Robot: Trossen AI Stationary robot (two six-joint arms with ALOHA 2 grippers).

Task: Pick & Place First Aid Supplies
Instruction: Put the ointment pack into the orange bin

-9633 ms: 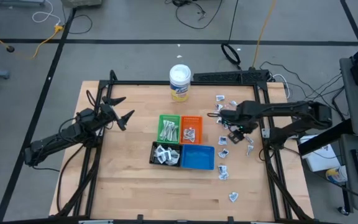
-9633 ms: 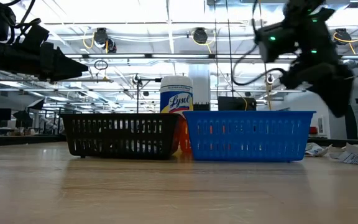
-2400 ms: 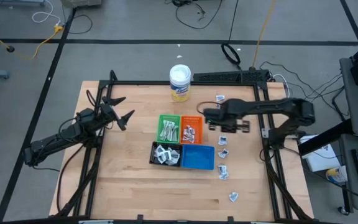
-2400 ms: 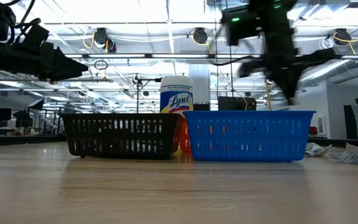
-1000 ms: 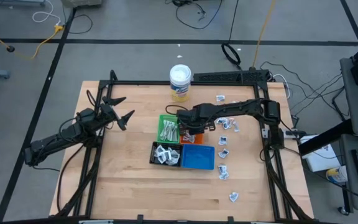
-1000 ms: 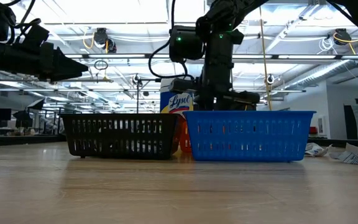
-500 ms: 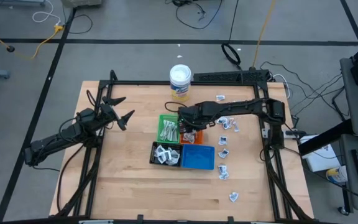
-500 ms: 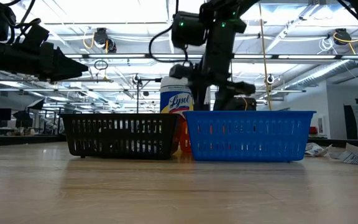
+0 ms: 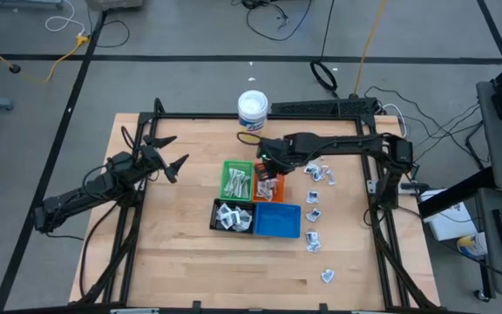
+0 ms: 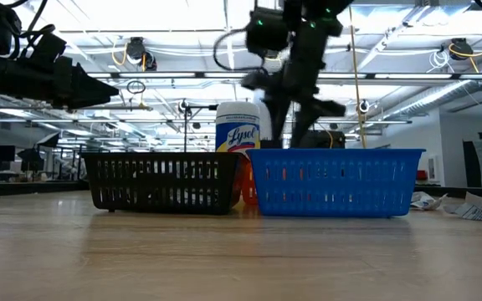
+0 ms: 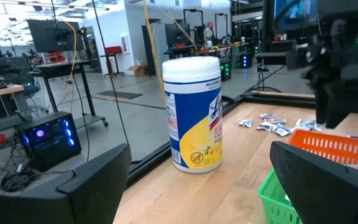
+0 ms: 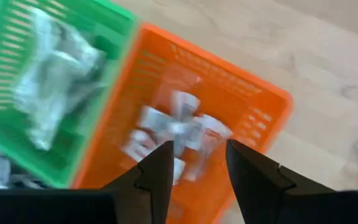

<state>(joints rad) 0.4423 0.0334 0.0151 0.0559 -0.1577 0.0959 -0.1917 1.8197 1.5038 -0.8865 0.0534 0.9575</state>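
Observation:
The first aid supplies are small white-grey packets. Some lie in the orange tray point(image 9: 268, 181), seen as a heap of packets point(image 12: 179, 127) in the right wrist view. Others fill the green tray point(image 9: 236, 180) and the black tray point(image 9: 232, 216). More loose packets point(image 9: 315, 173) lie on the table to the right of the trays. My right gripper point(image 12: 197, 155) hangs open above the orange tray's far end point(image 9: 271, 159), with nothing between its fingers. My left gripper point(image 9: 168, 153) waits open at the table's left, held level.
A blue tray point(image 9: 277, 221) stands right of the black one. A white-lidded tub point(image 9: 252, 115) stands at the far edge, just behind my right gripper. More loose packets point(image 9: 312, 237) trail toward the near right. Bare wood lies along the near edge.
My right gripper has risen from the orange tray and drawn a little toward the table's far edge and to the right, rolling about its own axis as it went. The packets in the trays lie still.

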